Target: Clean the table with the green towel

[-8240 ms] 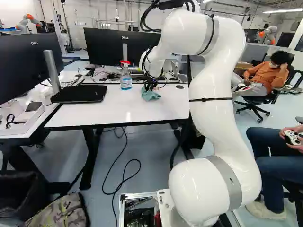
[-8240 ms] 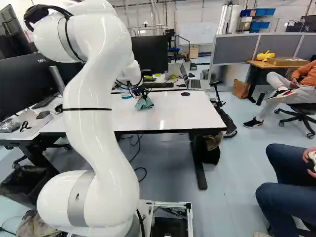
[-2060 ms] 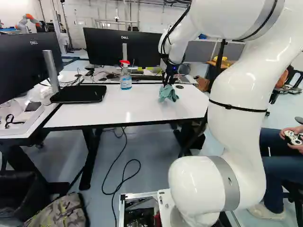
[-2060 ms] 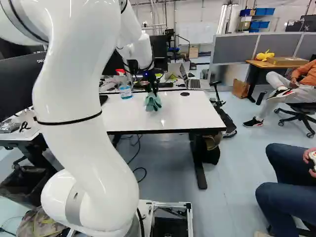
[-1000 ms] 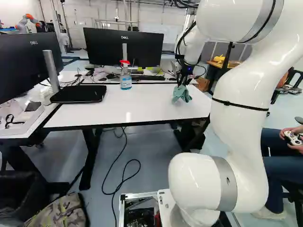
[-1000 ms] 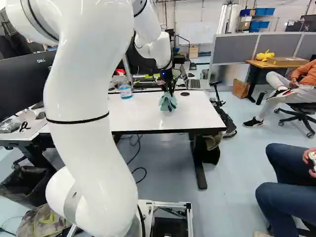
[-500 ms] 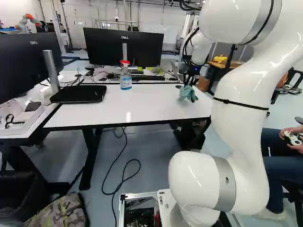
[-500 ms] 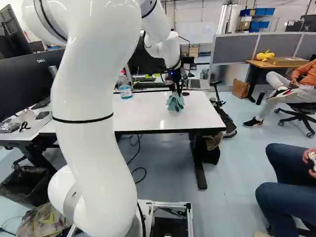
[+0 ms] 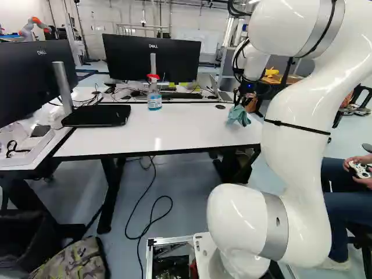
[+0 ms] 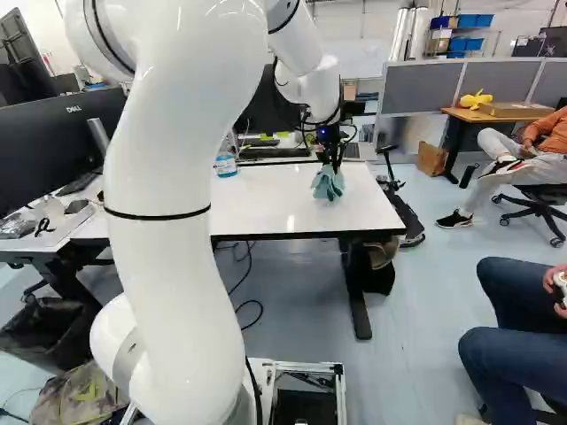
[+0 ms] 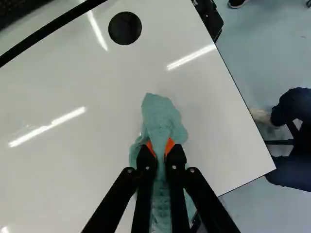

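Note:
My gripper (image 10: pixel 334 161) hangs over the right part of the white table (image 9: pixel 157 131), fingers pointing down. In the wrist view the gripper (image 11: pixel 161 149) has both orange pads pinching the green towel (image 11: pixel 163 116) from two sides. Bunched at the grip, the towel (image 10: pixel 328 182) droops below the fingertips and spreads along both sides of them. Whether its lower edge touches the tabletop I cannot tell. A round black disc on the table (image 11: pixel 125 28) lies ahead of the gripper.
A spray bottle with a red top (image 9: pixel 154 93) and a black flat object (image 9: pixel 97 115) stand on the table's left half. Monitors (image 9: pixel 152 57) and an open laptop (image 9: pixel 220 88) are behind. A seated person's legs (image 10: pixel 514 341) are right of the base. Another robot (image 9: pixel 35 27) stands far back.
Over the last second my arm has carried the towel rightward across the table in both base views, toward its right edge. The fingers stay closed on it. The base has not moved.

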Robot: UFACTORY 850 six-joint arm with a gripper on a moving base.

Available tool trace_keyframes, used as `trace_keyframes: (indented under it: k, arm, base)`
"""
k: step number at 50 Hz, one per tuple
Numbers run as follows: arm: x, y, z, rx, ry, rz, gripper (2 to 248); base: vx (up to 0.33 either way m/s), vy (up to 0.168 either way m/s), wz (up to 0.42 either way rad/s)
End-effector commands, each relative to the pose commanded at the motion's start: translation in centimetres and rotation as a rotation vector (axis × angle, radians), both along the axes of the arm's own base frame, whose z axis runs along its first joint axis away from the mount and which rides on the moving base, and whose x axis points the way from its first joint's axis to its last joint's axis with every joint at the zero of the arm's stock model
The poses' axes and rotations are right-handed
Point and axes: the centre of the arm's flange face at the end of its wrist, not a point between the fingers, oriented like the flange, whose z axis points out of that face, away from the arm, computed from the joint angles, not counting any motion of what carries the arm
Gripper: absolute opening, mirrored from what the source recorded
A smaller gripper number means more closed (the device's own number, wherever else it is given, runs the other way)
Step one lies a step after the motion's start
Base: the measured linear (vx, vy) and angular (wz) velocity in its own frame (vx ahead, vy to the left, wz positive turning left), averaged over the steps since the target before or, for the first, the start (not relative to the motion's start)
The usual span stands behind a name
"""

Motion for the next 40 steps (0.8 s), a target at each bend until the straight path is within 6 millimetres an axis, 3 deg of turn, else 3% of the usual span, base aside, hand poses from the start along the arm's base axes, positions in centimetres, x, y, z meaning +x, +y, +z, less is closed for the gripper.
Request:
trace_keyframes:
  k: [14, 30, 35, 36, 40]
  arm:
    - [-0.5, -2.7, 0.0, -0.002, -0.004, -0.043, 37]
    - [-0.5, -2.7, 0.0, -0.002, -0.004, -0.043, 37]
    - [-0.5, -2.7, 0.0, -0.002, -0.004, -0.043, 44]
    - [-0.5, -2.7, 0.0, -0.002, -0.004, -0.043, 76]
    - [-0.5, -2.7, 0.0, -0.002, -0.004, -0.043, 76]
  base:
    - [0.000, 0.000, 0.000]
    - [0.000, 0.000, 0.000]
    - [0.000, 0.000, 0.000]
    - [0.000, 0.000, 0.000]
    - [0.000, 0.000, 0.000]
